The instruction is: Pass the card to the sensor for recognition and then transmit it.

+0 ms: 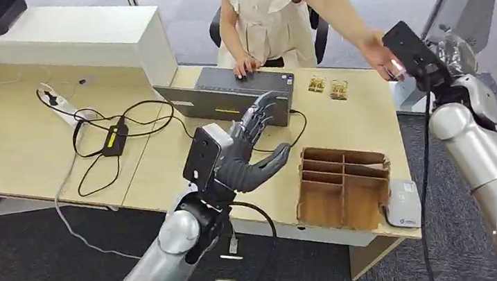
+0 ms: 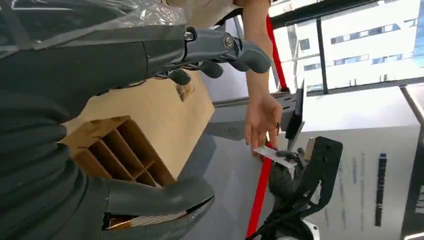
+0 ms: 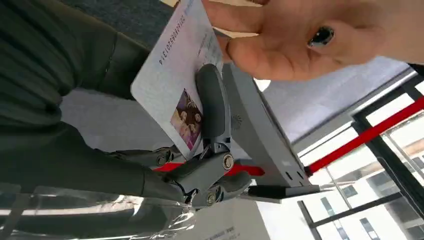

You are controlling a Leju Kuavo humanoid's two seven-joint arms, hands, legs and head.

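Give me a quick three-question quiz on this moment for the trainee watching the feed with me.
1. True or false: the right hand pinches the card.
2. Who else touches the card? A) the left hand B) a person's hand C) nobody
3. What stands on the table just beyond the left hand, with the person's other hand on it?

Key: 1 true. 2 B. 3 the laptop.
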